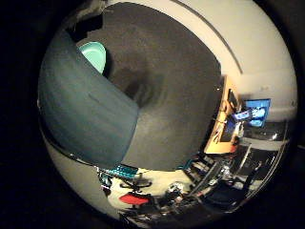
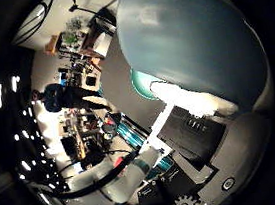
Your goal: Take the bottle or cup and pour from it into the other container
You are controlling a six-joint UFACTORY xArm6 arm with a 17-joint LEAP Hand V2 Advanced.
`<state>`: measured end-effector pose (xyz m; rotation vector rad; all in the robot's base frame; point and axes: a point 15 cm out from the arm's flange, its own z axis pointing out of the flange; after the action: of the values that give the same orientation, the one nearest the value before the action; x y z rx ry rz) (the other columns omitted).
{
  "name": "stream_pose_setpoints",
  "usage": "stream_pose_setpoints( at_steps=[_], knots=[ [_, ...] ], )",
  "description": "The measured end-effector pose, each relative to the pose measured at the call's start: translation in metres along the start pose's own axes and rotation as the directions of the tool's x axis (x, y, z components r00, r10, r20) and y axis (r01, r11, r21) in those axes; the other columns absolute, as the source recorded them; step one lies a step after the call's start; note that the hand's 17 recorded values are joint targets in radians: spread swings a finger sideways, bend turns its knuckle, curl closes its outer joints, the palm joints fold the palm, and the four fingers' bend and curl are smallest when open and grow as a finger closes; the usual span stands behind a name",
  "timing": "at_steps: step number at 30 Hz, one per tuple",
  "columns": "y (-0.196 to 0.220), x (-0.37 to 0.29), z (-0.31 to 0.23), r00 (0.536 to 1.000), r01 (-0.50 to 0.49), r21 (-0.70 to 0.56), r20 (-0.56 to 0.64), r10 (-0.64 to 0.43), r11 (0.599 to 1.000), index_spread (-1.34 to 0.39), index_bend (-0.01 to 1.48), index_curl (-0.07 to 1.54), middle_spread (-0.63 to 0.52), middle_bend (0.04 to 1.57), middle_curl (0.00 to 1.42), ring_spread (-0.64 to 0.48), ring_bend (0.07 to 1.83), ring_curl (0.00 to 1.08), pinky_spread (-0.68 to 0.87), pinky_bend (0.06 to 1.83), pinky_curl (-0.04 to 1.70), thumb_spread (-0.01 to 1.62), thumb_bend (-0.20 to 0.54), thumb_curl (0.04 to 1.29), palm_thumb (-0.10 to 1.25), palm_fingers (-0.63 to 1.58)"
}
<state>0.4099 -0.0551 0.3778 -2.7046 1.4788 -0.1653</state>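
Note:
A blue-grey container (image 2: 195, 35) fills much of the thumb side view, close against my palm. One of my white fingers (image 2: 178, 103) curls across its side, above the black body of my right hand (image 2: 192, 136). In the little finger side view the same container (image 1: 86, 105) covers one side of the picture. A teal-green cup (image 1: 95, 54) stands on the dark table just past its edge, open mouth showing. The green cup also shows beside the container in the thumb side view (image 2: 143, 82). I cannot see what is inside either one.
The cup stands on a dark grey table mat (image 1: 181, 76) with a white border (image 1: 257, 48). Beyond the table edge there are an orange object (image 1: 226, 124), a lit screen (image 1: 257, 111) and cluttered benches (image 2: 79, 120).

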Motion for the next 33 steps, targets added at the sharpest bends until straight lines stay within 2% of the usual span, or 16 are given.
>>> stream_pose_setpoints(
  at_steps=[6, 12, 23, 30, 33],
  knots=[
    [-0.022, -0.023, -0.006, 0.986, 0.104, -0.071, -0.122, -0.112, 0.992, -0.58, 0.27, 1.11, -0.28, 0.89, 0.91, -0.27, 1.17, 0.68, -0.46, 1.02, 0.82, 0.64, -0.035, 0.67, 0.87, 0.94],
    [-0.042, -0.041, -0.016, 0.94, 0.197, -0.142, -0.253, -0.228, 0.97, -0.59, 0.25, 1.11, -0.29, 0.87, 0.92, -0.28, 1.16, 0.69, -0.46, 1.01, 0.83, 0.63, -0.033, 0.67, 0.88, 0.94],
    [-0.064, -0.058, -0.035, 0.8, 0.302, -0.281, -0.444, -0.403, 0.911, -0.6, 0.23, 1.12, -0.3, 0.84, 0.93, -0.29, 1.13, 0.69, -0.48, 1.0, 0.83, 0.63, -0.034, 0.68, 0.87, 0.96],
    [-0.082, -0.079, -0.046, 0.682, 0.341, -0.359, -0.542, -0.492, 0.869, -0.62, 0.21, 1.11, -0.31, 0.83, 0.94, -0.3, 1.12, 0.7, -0.48, 0.98, 0.83, 0.63, -0.033, 0.68, 0.87, 0.98],
    [-0.086, -0.091, -0.041, 0.666, 0.353, -0.379, -0.54, -0.514, 0.855, -0.63, 0.2, 1.12, -0.31, 0.82, 0.94, -0.3, 1.11, 0.7, -0.48, 0.98, 0.83, 0.62, -0.034, 0.68, 0.87, 0.98]
  ],
)
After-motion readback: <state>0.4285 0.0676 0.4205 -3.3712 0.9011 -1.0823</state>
